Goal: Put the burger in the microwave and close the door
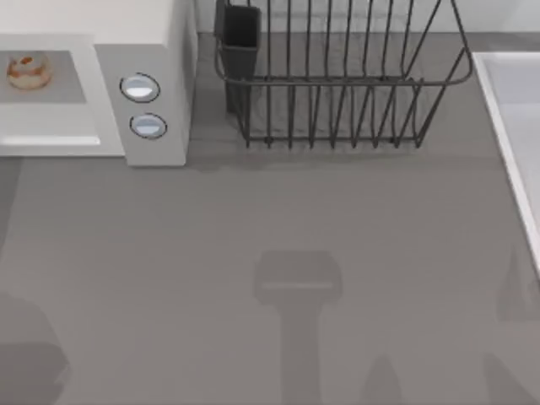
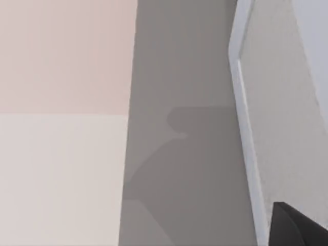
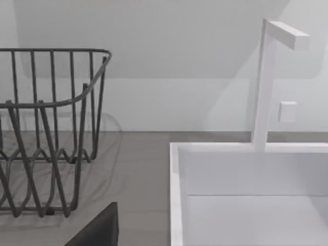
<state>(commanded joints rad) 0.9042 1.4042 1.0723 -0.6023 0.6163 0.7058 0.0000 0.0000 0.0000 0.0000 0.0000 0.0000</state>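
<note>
Black and seen only in part, the left gripper (image 2: pixel 300 229) hangs just beside a flat white rectangular panel with a thick white frame, which I take to be the door (image 2: pixel 245 154) standing swung out over the grey table top (image 2: pixel 184 154). Whether this gripper's jaws are spread or pressed together cannot be told, and nothing is seen held in them. The right gripper (image 3: pixel 97 230), also a dark partial shape, is parked well apart from the work. Its jaw state cannot be told either. Ahead of it to one side stands a black wire dish rack (image 3: pixel 46 128), and to the other a white rectangular sink basin (image 3: pixel 177 205) with a white square-section tap (image 3: pixel 265 82). Farther out, in the top view, the small round pale cream burger (image 1: pixel 28 71) with its orange spot rests on the grey cavity floor of the large white boxy microwave (image 1: pixel 160 34), beside two round silver-blue knobs (image 1: pixel 139 88). The placing step therefore appears done, and closing the door is the step in hand. The next move, by this reading, calls for the left gripper to bear on the outer face of the door and sweep it round its hinge until it meets the cavity's frame, keeping clear of the burger.
</note>
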